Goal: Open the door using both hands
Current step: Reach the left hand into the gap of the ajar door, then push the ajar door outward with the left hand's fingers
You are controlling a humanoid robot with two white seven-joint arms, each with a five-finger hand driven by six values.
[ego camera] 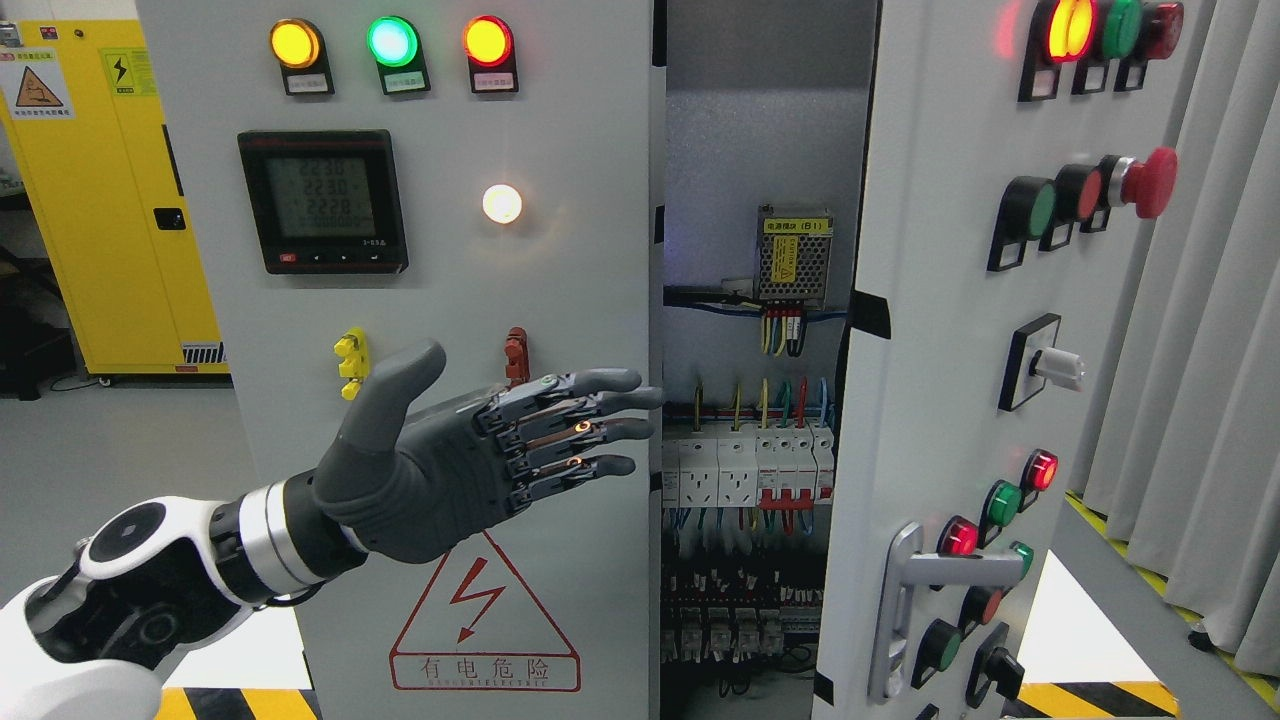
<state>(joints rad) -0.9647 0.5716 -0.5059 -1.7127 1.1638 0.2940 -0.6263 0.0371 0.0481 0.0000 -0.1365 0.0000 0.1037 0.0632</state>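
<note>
Left hand (480, 450), fingers spread flat and holding nothing, reaches the inner edge of the closed left door (560, 280), a stiff, probably heavy steel panel best gripped along that edge; right door (940, 400) stands ajar.

Yellow cabinet (110, 190) far left, warning labels on front. Grey curtain (1200, 400) hangs at right. Black-yellow hazard tape (1100, 697) runs along floor (90, 440).

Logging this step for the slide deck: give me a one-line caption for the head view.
Left hand, fingers extended, reaches toward the left door's inner edge; right door already swung open, exposing breakers.
</note>
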